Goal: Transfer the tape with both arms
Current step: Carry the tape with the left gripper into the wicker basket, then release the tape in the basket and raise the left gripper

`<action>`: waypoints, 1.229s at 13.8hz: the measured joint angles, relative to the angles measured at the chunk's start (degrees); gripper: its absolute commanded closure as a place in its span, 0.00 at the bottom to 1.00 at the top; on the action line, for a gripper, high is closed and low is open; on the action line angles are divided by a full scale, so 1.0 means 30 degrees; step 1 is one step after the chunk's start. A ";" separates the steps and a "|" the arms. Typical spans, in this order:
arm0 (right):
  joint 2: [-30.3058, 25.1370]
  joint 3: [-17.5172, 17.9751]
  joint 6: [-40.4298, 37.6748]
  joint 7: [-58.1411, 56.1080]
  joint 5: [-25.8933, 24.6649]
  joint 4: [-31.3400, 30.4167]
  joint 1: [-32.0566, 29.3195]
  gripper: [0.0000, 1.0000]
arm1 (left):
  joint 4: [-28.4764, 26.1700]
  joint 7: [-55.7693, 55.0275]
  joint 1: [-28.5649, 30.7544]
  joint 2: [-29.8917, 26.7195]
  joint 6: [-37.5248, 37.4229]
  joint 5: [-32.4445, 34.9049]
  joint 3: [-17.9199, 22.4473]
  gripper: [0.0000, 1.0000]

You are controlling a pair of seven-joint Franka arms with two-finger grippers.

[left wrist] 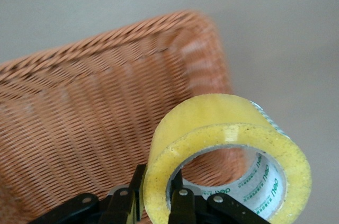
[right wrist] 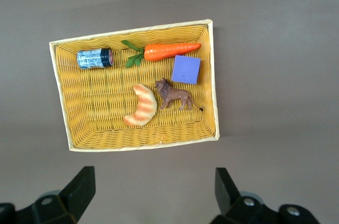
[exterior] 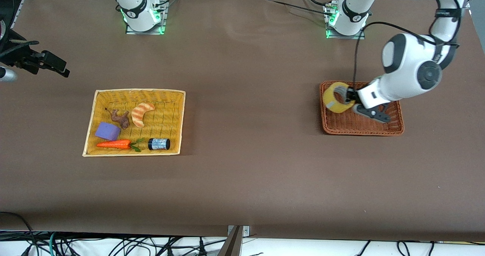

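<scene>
Over the brown wicker tray (exterior: 362, 129), your left tool (exterior: 350, 96) is clamped on the tape (exterior: 335, 97).

Look first at the left tool (left wrist: 159, 203): one finger sits inside the grey-white core, the other against the outer wall, so the yellow roll (left wrist: 228, 155) hangs tilted above the brown tray (left wrist: 79, 123) at the left arm's end of the worktop (exterior: 250, 97). Your right tool (right wrist: 153, 192) waits up in the air with its fingers spread wide and empty, over bare worktop (right wrist: 265, 23) beside the yellow basket (right wrist: 135, 142). In that basket (exterior: 134, 92), well apart from the tray, lie a croissant (exterior: 141, 114), a toy lion (exterior: 120, 118), a purple block (exterior: 107, 131), a carrot (exterior: 113, 144) and a small dark can (exterior: 158, 144).
</scene>
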 measured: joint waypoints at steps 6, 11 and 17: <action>0.0400 0.0113 0.0017 -0.0001 -0.0016 0.0393 0.0025 0.00 | -0.0729 0.1161 0.0116 0.2719 0.2888 0.1022 0.0710 1.00; 0.0721 0.0096 0.0013 -0.0003 -0.0052 0.0666 0.0018 0.00 | -0.0673 0.1728 0.0168 0.3196 0.4764 0.1070 0.0802 0.90; 0.0745 0.0096 0.0012 -0.0004 -0.0052 0.0884 0.0019 0.00 | -0.0663 0.2176 0.0403 0.3613 0.4947 0.1070 0.1079 0.00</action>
